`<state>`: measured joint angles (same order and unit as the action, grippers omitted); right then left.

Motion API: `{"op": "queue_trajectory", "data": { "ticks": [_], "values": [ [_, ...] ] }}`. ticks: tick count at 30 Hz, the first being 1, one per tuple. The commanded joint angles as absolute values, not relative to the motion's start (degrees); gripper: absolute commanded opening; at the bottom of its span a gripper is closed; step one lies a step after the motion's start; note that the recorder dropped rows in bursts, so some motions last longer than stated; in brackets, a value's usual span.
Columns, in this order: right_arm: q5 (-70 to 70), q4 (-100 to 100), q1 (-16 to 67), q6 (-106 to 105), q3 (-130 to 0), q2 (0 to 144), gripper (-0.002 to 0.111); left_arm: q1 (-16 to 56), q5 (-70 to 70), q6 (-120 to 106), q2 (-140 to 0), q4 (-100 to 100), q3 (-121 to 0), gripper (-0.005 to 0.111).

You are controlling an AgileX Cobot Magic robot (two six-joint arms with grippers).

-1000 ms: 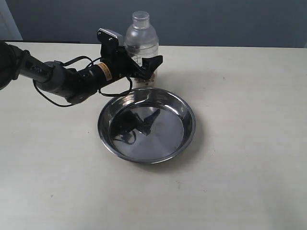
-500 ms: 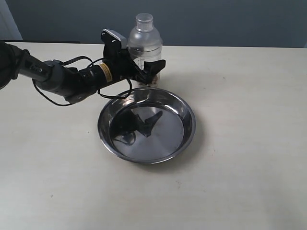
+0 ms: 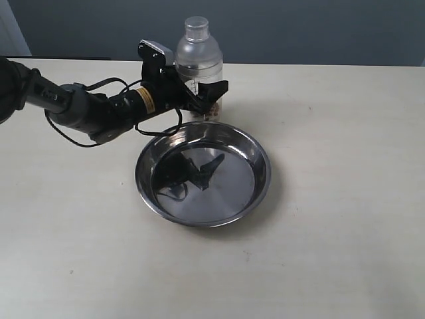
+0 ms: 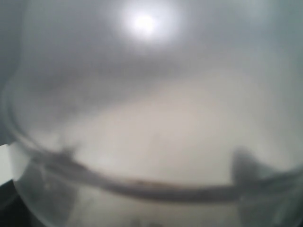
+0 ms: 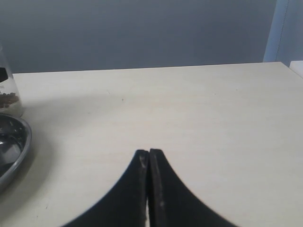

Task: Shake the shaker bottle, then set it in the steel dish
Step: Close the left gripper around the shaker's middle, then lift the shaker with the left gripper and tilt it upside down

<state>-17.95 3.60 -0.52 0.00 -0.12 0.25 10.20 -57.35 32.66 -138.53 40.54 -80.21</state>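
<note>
My left end effector (image 3: 203, 92) is clamped across the body of the clear plastic, frosted-domed shaker bottle (image 3: 197, 63). One black finger (image 3: 214, 91) lies against the near wall below the dome; the other is hidden behind the bottle. My left wrist view is filled by the cloudy plastic (image 4: 151, 118), so the bottle sits right against my palm. I judge this a firm grasp on a wide thing, not open jaws.

The bottle stands upright, long axis vertical and round cap on top, at the far side of the pale tabletop (image 3: 345, 199). It is just behind the far rim of the round, shallow, shiny steel dish (image 3: 267, 173). Small brown beads (image 3: 207, 113) lie at its bottom. I cannot tell whether its base rests on the tabletop or hangs a little above it.

The relation that matters is that the dish lies just beside the bottle, toward the camera in the exterior view and lower than my grip. Setting it down would mean carrying it over the raised rim, keeping the axis vertical, and lowering it onto the flat bottom.

My right end effector (image 5: 149, 156) has its jaws pressed together on nothing. It is well apart from both things, which show only at the edge of its view, so the left arm is plainly the nearer one.
</note>
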Motion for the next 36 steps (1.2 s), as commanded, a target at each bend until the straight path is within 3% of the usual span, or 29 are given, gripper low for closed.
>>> {"op": "queue_trajectory", "data": {
  "ticks": [1, 16, 28, 36],
  "values": [
    [-17.47, 3.53, -0.51, 0.00, 0.00, 0.00, -0.001, 10.36, -59.92, 34.50, -138.49, 42.03, -80.12, 0.000],
    [-17.47, 3.53, -0.51, 0.00, 0.00, 0.00, -0.001, 10.25, -60.37, 41.81, -138.37, 45.64, -80.12, 0.000],
    [-17.47, 3.53, -0.51, 0.00, 0.00, 0.00, -0.001, 9.83, -43.84, 49.49, -126.20, 53.27, -80.12, 0.000],
    [-17.47, 3.53, -0.51, 0.00, 0.00, 0.00, -0.001, 8.97, -40.51, 58.43, -119.87, 65.38, -80.12, 0.000]
  ]
}}
